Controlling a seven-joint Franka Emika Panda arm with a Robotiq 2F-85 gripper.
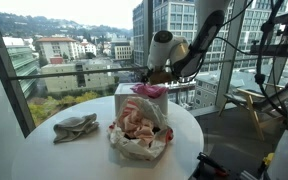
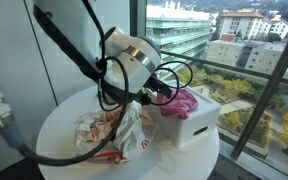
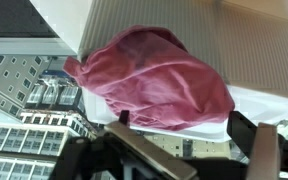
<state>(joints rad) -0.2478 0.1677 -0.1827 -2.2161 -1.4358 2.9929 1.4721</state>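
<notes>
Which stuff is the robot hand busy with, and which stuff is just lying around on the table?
Busy with:
- gripper, open, just above the pink cloth
- pink cloth, lying on top of the white box

Just lying about:
- grey cloth, crumpled on the table
- crumpled bag, beside the white box

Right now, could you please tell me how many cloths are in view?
2. A pink cloth lies on the white box, under the open gripper; a grey cloth lies on the table, apart from the box. The crumpled bag may hide more.
</notes>
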